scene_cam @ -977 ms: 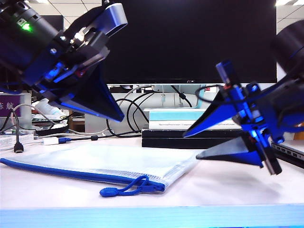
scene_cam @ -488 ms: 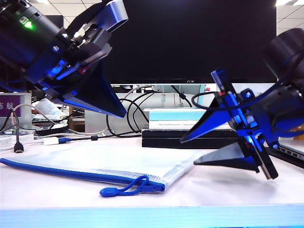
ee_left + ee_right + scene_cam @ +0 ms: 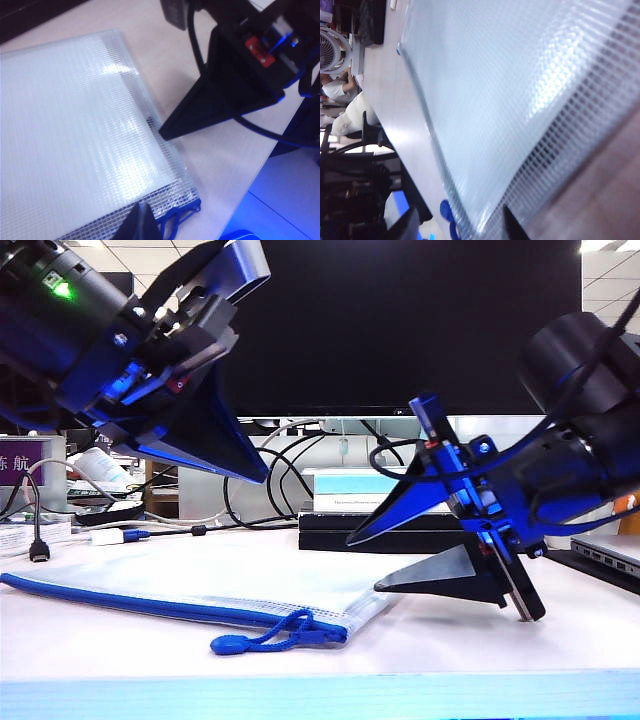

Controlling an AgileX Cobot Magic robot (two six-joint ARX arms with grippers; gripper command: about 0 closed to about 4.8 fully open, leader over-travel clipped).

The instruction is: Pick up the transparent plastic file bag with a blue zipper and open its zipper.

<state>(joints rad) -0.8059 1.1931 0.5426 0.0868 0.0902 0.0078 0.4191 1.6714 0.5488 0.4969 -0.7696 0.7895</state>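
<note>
Translucent whitish mesh plastic, the transparent plastic file bag (image 3: 215, 585) lies flat on the pale bench (image 3: 450, 640) in the exterior view, with the zipper (image 3: 150, 605) running as a blue strip along its near long edge and ending in a looped blue cord pull close to the bench's front. The left hand (image 3: 262, 478) hangs above the bag's far side with its dark fingers pressed together, holding nothing; its arm is cut off by the frame's upper left corner. The right hand (image 3: 362, 562) sits low at the bag's right end, its two fingers apart, the lower one just above the bench beside the bag's corner; whether it touches the bag is hard to make out. A black monitor (image 3: 400, 325) fills the background. In the left wrist view the bag (image 3: 75, 135) fills the left part of the frame, only the two dark fingertips of the left hand (image 3: 141, 224) show at the edge, and the right hand (image 3: 161, 134) points at the bag's edge. In the right wrist view the bag (image 3: 520, 100) appears very close and partly blurred, with the tips of the right hand (image 3: 460, 222) barely visible and spread apart.
</note>
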